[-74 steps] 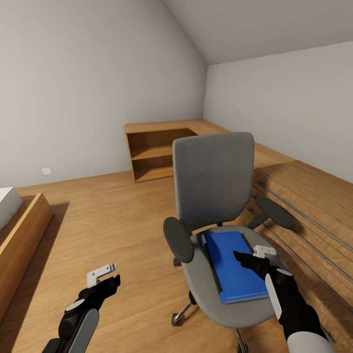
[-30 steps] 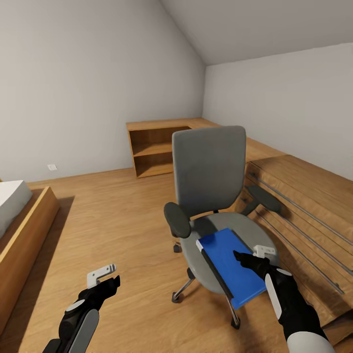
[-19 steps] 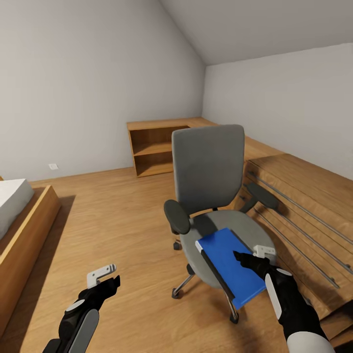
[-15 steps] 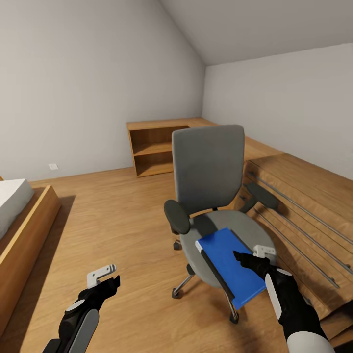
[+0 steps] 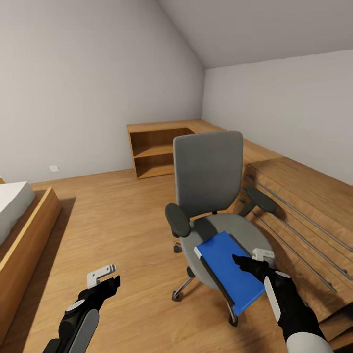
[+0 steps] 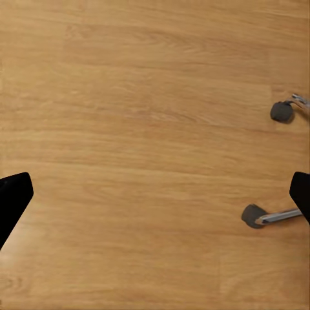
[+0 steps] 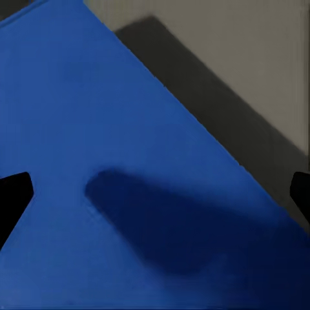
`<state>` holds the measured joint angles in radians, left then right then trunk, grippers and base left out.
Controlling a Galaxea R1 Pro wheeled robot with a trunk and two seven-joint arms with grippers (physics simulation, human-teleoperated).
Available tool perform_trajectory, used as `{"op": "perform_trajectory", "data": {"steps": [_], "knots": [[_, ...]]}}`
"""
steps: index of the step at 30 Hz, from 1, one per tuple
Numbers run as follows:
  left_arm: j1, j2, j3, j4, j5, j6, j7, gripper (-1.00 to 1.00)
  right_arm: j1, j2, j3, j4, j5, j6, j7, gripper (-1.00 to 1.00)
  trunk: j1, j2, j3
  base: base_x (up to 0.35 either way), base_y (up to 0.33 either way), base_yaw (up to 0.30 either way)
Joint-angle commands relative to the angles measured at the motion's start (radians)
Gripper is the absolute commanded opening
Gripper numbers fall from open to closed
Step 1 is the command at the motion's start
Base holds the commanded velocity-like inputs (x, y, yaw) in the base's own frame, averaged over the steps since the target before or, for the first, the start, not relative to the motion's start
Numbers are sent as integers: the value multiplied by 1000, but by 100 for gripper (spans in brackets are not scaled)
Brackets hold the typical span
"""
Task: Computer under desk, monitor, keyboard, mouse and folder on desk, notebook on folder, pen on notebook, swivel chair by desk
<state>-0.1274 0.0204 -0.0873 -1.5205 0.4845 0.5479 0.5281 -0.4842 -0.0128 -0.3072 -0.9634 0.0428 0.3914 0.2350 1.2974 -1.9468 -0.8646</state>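
The folder [image 5: 229, 271] is a flat, bright blue rectangle with a thin dark spine along its left long edge. It lies tilted over the front of the swivel chair [image 5: 211, 196], its near corner jutting past the seat rim toward five o'clock of the seat. In the right wrist view the folder [image 7: 116, 194] fills most of the frame, with grey seat padding and a dark shadow behind it at one o'clock.

The right gripper [image 5: 252, 262] sits over the folder's right edge, at about four o'clock of the seat. Its fingertips stand wide apart at the two sides of the wrist view, so it is spread; whether a finger touches the cover cannot be told.

The chair has a grey padded back and seat, black oval armrests and a chrome star base on casters. It stands on the floor [image 5: 113, 220], warm light-wood planks with clear grain.

At three o'clock of the chair runs a low wooden cabinet [image 5: 304, 206] with long silver rails across its front. At twelve o'clock, against the pale grey wall under a sloped ceiling, is an open wooden shelf unit [image 5: 157, 152]. At nine o'clock, well apart, is a wood-framed bed [image 5: 19, 230] with a white mattress.

The left gripper [image 5: 104, 278] hangs over bare floor at seven o'clock of the chair, fingers spread, holding nothing; two casters [image 6: 255, 215] of the chair base appear in its wrist view.
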Motion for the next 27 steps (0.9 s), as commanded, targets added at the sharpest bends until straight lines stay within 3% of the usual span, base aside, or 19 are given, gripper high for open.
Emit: {"op": "perform_trajectory", "data": {"steps": [1, 27], "knots": [[-1, 1, -3, -1, 10, 1, 10, 100, -1, 0, -3, -1, 5, 5, 7, 100, -4, 7, 2, 0, 0, 0], [-1, 1, -2, -1, 9, 1, 10, 100, -1, -1, -4, -10, 3, 7, 10, 100, -104, 189, 84, 0, 0, 0]]}}
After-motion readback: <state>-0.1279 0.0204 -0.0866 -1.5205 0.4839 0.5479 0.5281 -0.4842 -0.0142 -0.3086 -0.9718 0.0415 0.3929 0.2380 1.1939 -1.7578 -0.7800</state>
